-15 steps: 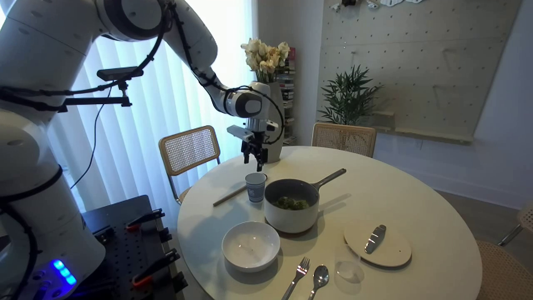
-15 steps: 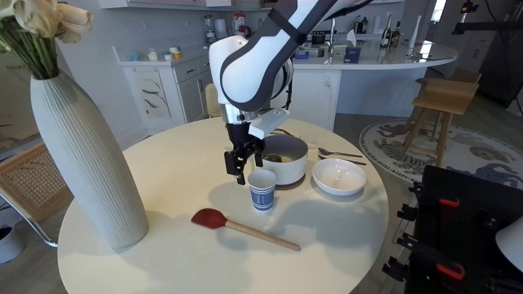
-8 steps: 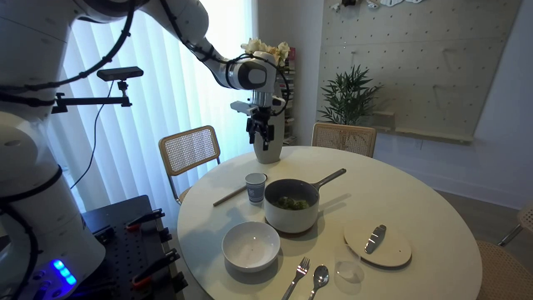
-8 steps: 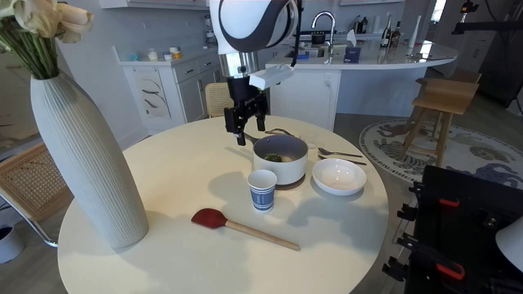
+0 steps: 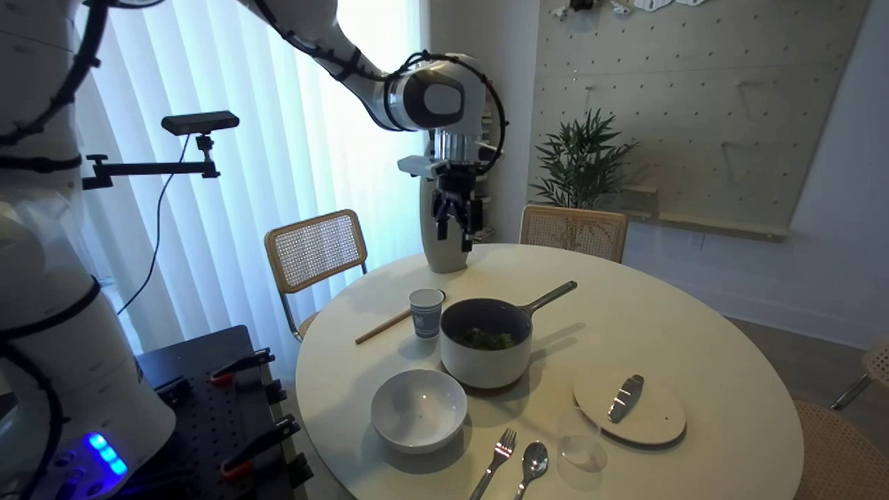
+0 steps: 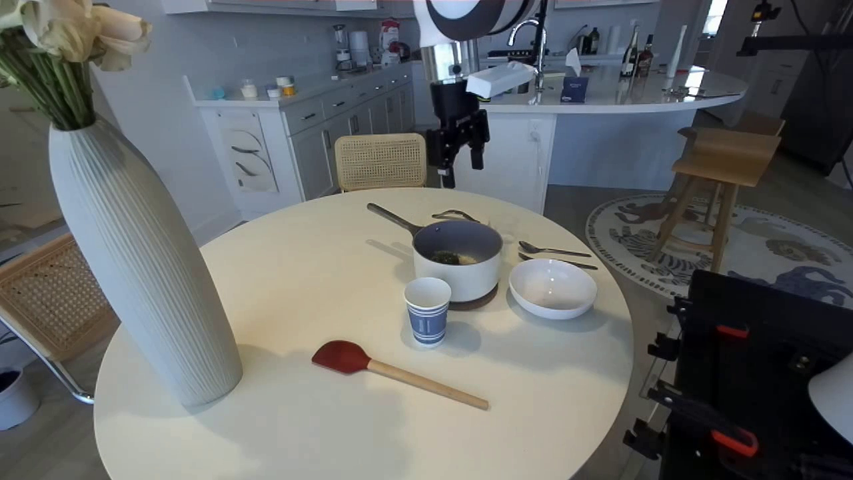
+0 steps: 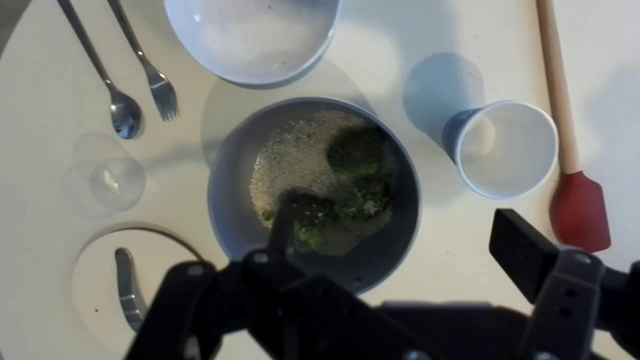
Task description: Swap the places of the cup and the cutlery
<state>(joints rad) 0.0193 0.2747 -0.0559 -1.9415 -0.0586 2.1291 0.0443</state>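
Raised higher than a second ago, my empty claw [image 5: 455, 241] hangs, fingers apart; the cup [image 6: 428, 319] stands beside the pot [image 5: 486, 362], fork [image 5: 501, 454] and spoon [image 5: 534, 461] beside the bowl [image 5: 419, 410], but whether swapped or awaiting exchange I cannot tell.

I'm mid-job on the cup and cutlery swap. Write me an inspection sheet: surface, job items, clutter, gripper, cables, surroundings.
Surface: round pale table, shadowed in places.
Cup: upright between the pot and the red-headed spatula.
Fork and spoon: lying side by side, apart, near the white bowl.
Clutter: green food in the pot; clear glass; round board bearing a silver utensil; vase with flowers.
Gripper: open, holding nothing, above the table.
Cables: black cable strapped along the arm, with a loop near the gripper.
Surroundings: cane-backed chairs; kitchen island and wooden stool beyond.
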